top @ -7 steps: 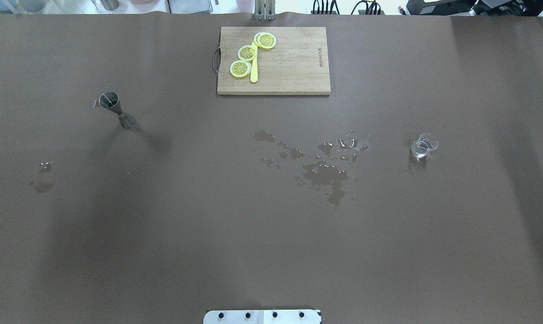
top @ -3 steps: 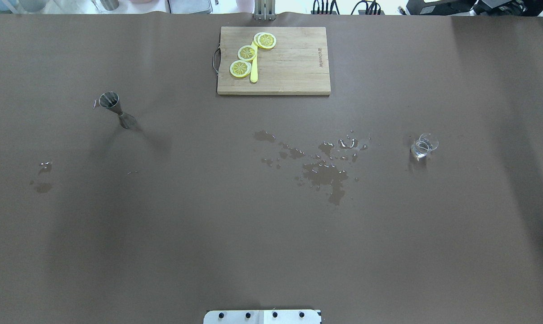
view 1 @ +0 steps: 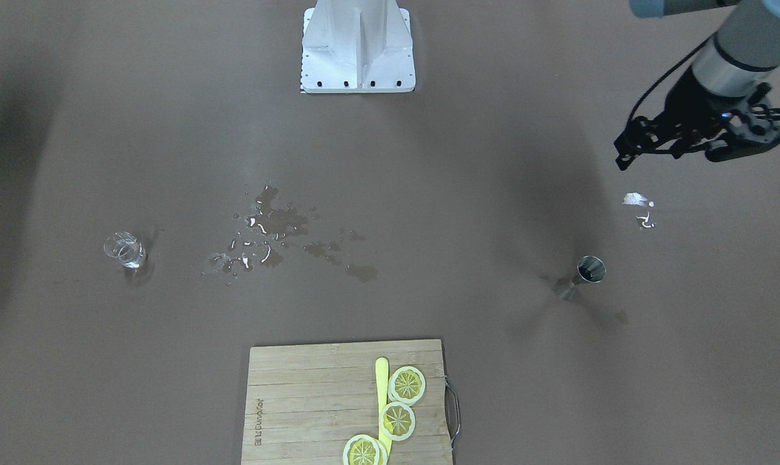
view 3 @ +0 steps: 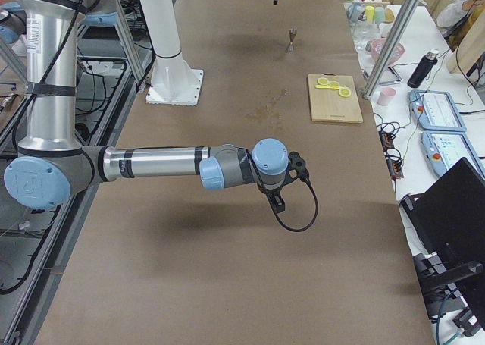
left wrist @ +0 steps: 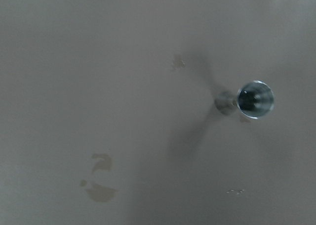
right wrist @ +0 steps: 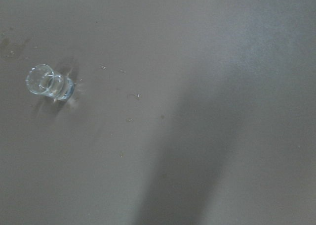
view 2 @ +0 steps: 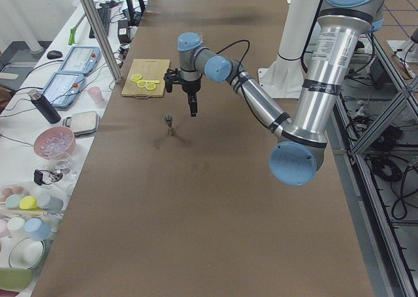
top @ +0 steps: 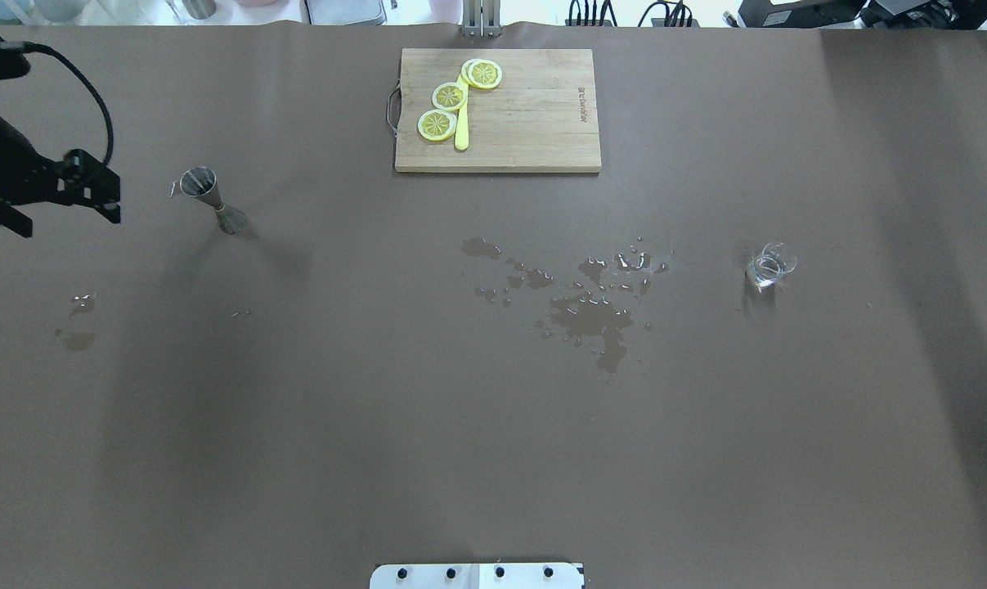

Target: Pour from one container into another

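The steel hourglass jigger stands upright at the table's left, its dark mouth up; it also shows in the front view as the jigger and in the left wrist view as the jigger. My left gripper hovers open and empty to the left of it, well apart; in the front view the left gripper is at the upper right. The clear glass cup stands far right, also seen as the cup and the cup. My right gripper shows only in the right side view; it is open and empty.
A wet spill spreads over the table's middle, between jigger and cup. A wooden cutting board with lemon slices and a yellow knife lies at the far edge. Small wet spots mark the left side.
My left arm has come into the overhead view from the left edge and its gripper has moved right, toward the jigger. Jigger and cup have not moved.
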`<action>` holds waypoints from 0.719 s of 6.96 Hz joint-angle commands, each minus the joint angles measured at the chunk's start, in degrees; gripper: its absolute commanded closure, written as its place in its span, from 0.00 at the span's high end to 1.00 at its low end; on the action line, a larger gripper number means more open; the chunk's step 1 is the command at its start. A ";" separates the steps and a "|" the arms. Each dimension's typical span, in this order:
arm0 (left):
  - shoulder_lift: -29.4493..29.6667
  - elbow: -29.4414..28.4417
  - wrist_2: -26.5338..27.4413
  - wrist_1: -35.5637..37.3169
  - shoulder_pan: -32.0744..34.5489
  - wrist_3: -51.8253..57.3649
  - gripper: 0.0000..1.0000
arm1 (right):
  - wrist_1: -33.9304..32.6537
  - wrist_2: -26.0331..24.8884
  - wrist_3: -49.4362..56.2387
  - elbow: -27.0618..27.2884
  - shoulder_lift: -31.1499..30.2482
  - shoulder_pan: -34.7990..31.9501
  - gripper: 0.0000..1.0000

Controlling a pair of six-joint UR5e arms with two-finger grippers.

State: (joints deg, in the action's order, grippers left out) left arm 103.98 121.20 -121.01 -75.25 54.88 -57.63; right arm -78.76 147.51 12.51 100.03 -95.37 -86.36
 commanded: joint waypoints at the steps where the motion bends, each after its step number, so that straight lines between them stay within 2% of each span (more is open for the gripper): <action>1: -0.01 5.34 13.46 -2.77 -15.18 -17.89 0.99 | 2.29 0.76 0.49 2.43 -1.47 1.28 1.00; 2: -3.75 5.19 20.04 -10.20 -18.03 -21.70 0.99 | 3.34 0.59 1.54 5.24 -3.31 1.81 1.00; 4: -14.46 -0.40 28.58 -34.84 -18.76 -21.04 0.99 | 8.33 0.32 5.92 7.55 -6.05 2.86 1.00; 5: -15.29 -3.75 31.94 -40.97 -19.11 -20.95 0.99 | 13.75 0.58 7.86 7.20 -7.19 3.04 1.00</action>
State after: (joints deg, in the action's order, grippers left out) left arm 91.59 121.28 -93.92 -105.99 36.32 -78.58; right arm -70.27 147.93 17.85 107.08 -101.18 -83.67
